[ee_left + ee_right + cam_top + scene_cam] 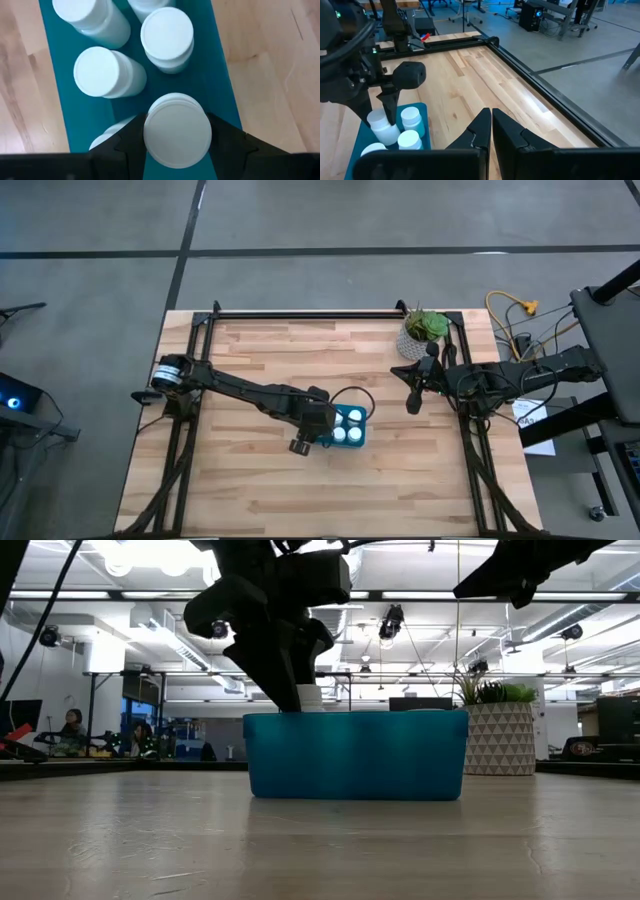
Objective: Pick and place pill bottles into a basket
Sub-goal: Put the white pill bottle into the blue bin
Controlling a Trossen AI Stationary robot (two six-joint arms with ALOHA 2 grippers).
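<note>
Left gripper (176,145): over the basket's (346,442) left end at table centre, fingers clamped on one pill bottle (176,131), inside the basket. Other pill bottles (109,73) stand in it. Right gripper (491,131): fingers together, hovering near plant pot (421,332), far right.

- High view: looks straight down on the whole table (260,490).
- Low view: table height, level, close to the basket (355,755).
- Left wrist view: very near, down into the basket.
- Right wrist view: farther off; shares basket lower left.
</note>
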